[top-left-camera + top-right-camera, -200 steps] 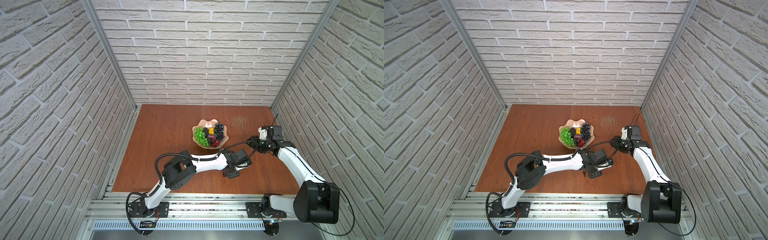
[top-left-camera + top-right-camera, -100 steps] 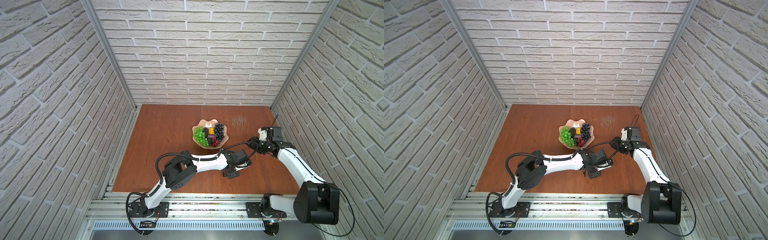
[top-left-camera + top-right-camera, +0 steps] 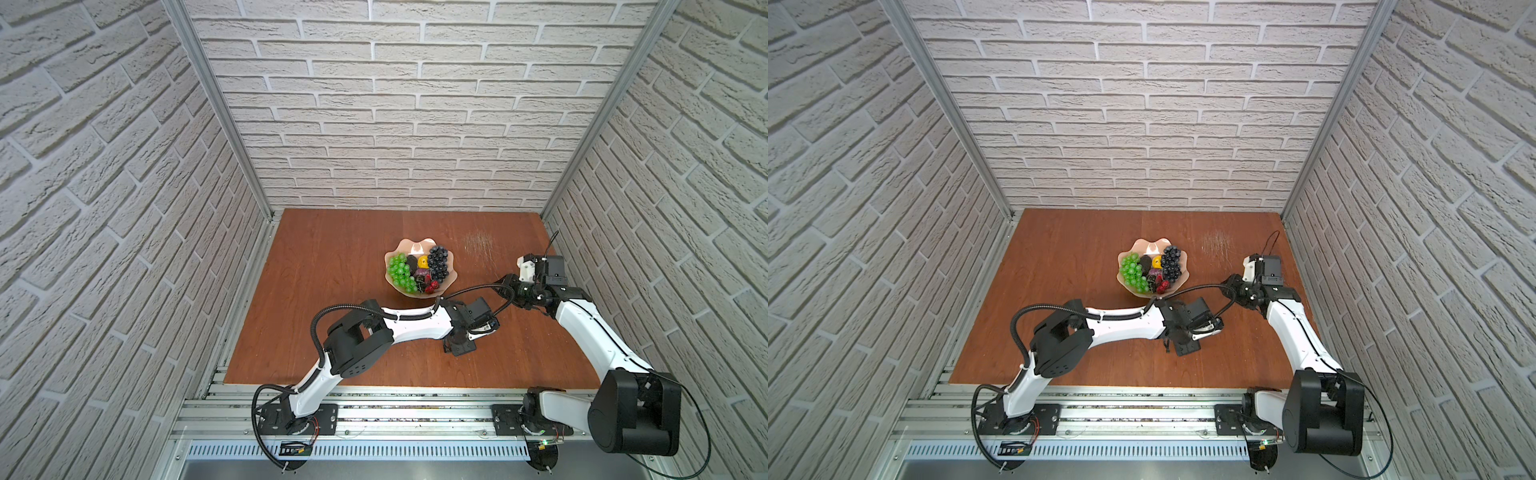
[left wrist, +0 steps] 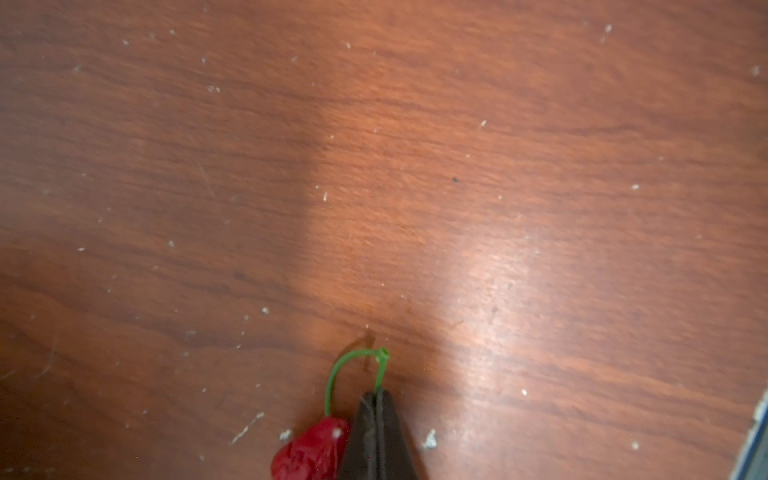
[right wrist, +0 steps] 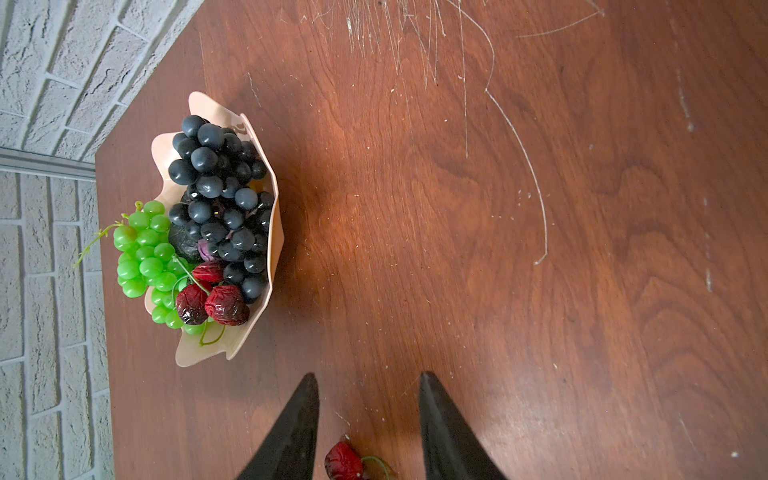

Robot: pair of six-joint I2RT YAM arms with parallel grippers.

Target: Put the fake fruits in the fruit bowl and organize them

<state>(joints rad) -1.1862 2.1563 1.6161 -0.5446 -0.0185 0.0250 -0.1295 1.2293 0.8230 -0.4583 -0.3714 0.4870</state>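
The brown wood-grain table is scratched and flecked with pale crumbs. Toward its far middle stands the fruit bowl, thin and peach-pink with a wavy rim. In the right wrist view fruit hides almost all of its inside. A translucent green grape bunch hangs over the rim on one side, and a matte blue-black grape bunch fills the other. Between them lie a rough dark avocado, a yellow fruit and a purple fruit, all partly covered. Wrinkled bowl cherries sit at the near rim.

Nearer the table's front, the left gripper is pinched fully closed on the thin green stem of a red cherry, which the frame's edge cuts off. The right gripper stands parted and grips nothing. Its black pointed fingers flank that same cherry, which is half out of frame.
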